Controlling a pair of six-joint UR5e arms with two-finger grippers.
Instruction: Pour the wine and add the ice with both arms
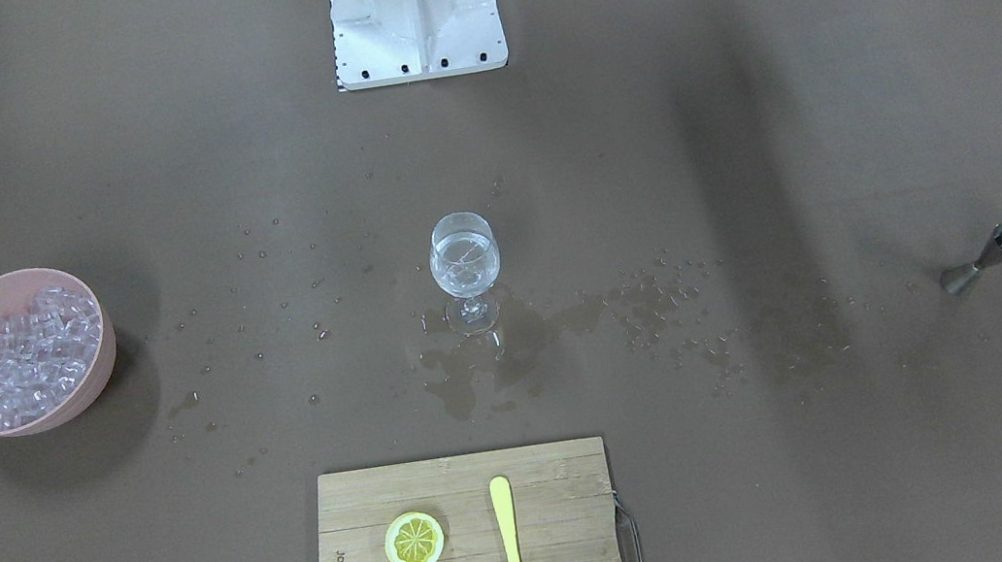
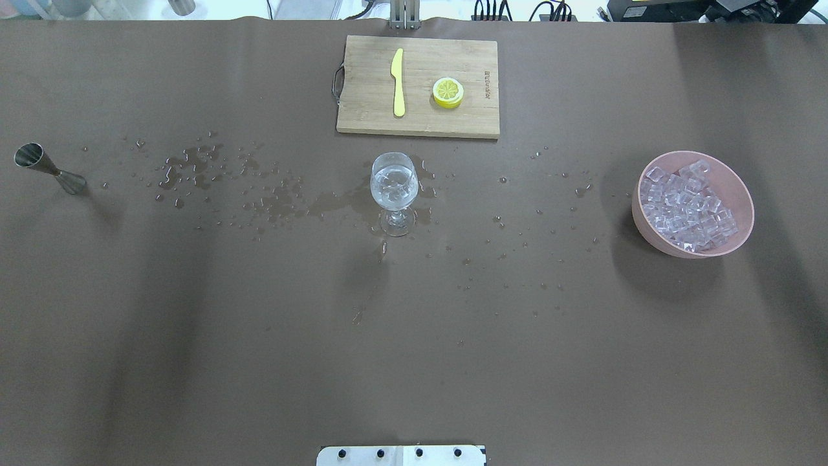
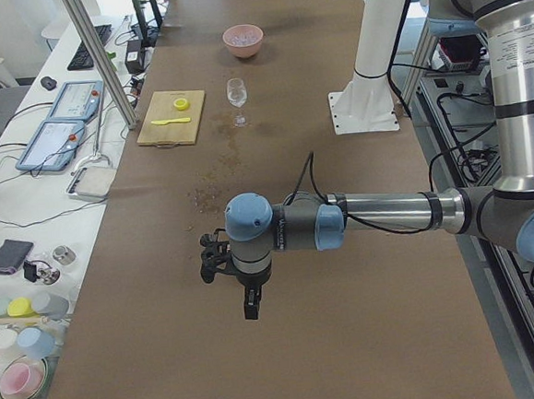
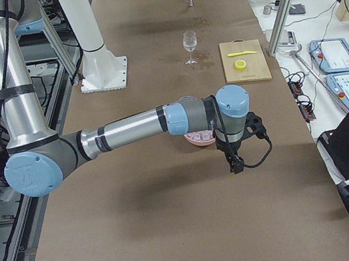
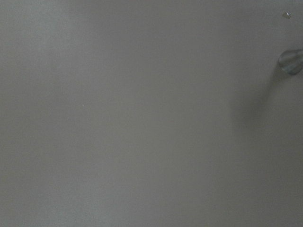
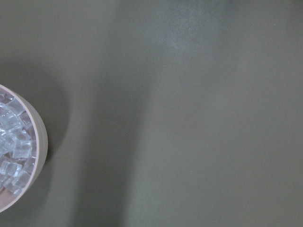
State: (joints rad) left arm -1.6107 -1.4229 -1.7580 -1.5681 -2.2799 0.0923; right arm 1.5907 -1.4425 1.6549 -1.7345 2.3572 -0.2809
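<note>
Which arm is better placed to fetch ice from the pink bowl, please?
Likely the right arm: it hangs beside the pink bowl of ice, which shows in its wrist view. The left arm is at the opposite end.

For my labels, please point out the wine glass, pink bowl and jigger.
wine glass [image 2: 393,184]: overhead exterior view, its bowl.
pink bowl [image 1: 97,372]: exterior front-facing view, its outer wall.
jigger [image 2: 32,158]: overhead exterior view, its upper cone.

Upright wine glass [image 1: 464,264] amid spilled droplets [image 1: 660,298]
</note>
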